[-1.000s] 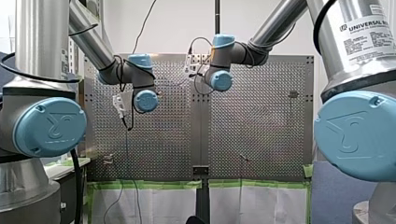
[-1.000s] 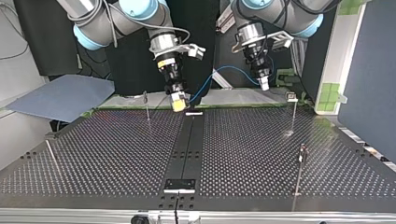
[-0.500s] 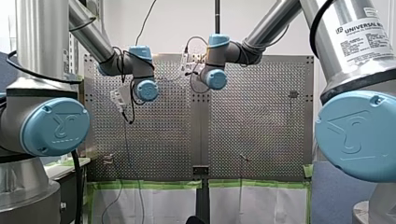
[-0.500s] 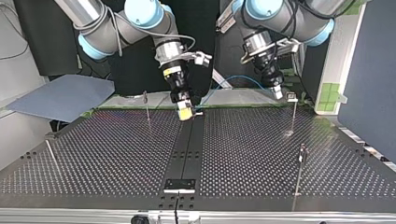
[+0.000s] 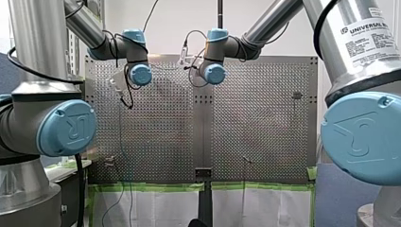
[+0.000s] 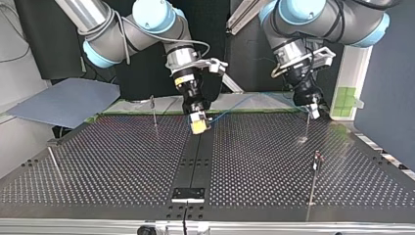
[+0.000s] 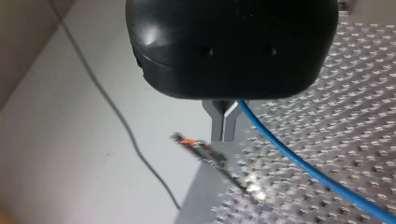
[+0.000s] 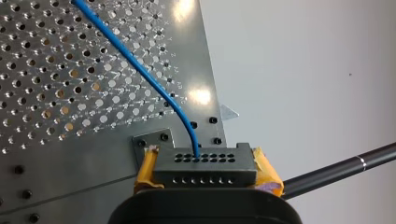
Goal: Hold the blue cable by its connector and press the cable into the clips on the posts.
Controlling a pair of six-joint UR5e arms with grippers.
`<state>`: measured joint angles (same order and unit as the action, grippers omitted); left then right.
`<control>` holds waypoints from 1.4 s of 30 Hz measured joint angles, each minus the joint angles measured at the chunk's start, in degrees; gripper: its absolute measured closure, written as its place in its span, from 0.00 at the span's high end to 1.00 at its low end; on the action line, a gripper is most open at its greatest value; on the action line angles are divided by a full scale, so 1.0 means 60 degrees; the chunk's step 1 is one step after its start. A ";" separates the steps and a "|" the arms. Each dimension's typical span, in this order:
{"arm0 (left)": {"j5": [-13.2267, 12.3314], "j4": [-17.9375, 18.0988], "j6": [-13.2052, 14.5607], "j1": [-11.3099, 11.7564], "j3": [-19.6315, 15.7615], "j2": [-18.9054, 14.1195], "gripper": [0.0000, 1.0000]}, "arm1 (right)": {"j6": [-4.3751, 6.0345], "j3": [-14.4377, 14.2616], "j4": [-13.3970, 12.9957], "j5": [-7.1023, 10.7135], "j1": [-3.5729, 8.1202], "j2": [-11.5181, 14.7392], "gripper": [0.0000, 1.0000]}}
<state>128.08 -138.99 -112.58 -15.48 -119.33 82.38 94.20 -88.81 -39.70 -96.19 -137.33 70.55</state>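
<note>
Between the yellow pads (image 8: pixel 145 170) of the right arm's gripper (image 8: pixel 205 169) sits the dark connector (image 8: pixel 205 163), clamped from both ends. Its long axis runs from pad to pad, and its holed face points straight away from the gripper. The blue cable (image 8: pixel 140 70) leaves one of those holes, bends once, and runs ahead of the gripper over the perforated table (image 6: pixel 122 161).

From the camera across the table, the cable's length arches up and back down from the middle of the view towards its right, just above the table's far edge. It spans from the right arm's gripper to the left arm's gripper (image 7: pixel 223 133). The right one hangs over the dark strip (image 6: pixel 195 156) down the table's middle.

The left arm's gripper is black, and its metal fingers (image 7: pixel 217 126) are pressed together at the tips. The cable comes out at their root, beside one finger, and slants away across the perforations. How tightly it is pinched cannot be told.

Just under those fingertips stands a thin post (image 7: pixel 210 156) with an orange-marked clip at its top — near the cable but apart from it. Three more posts rise from the table: one (image 6: pixel 154 111) left of the right arm's gripper, one (image 6: pixel 315 169) nearer the camera at the right, and one (image 6: pixel 54 164) leaning at the far left. A black rod (image 8: pixel 336 173) crosses behind the right arm's gripper.
</note>
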 joint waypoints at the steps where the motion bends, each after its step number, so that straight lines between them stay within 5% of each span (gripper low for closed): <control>1: -0.0081 -0.0079 -0.0084 0.0082 0.0023 -0.0072 0.00 | 0.0001 0.0040 0.0015 -0.0007 -0.0017 -0.0014 0.00; 15: -0.1283 -0.1192 -0.0682 0.1284 0.0478 -0.0214 0.00 | -0.0007 0.0465 0.0183 -0.0096 -0.0169 -0.0091 0.00; 28: -0.2304 -0.1145 -0.0724 0.2306 0.1166 0.0578 0.00 | -0.0042 0.1048 0.0324 -0.0140 -0.0276 -0.0515 0.00; 42: -0.3463 -0.1127 -0.0845 0.3184 0.1740 0.0722 0.00 | -0.0068 0.1821 0.0585 -0.0210 -0.0459 -0.0916 0.00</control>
<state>107.30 -145.75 -117.65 3.62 -108.89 86.71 93.79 -77.89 -36.19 -97.44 -140.09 65.05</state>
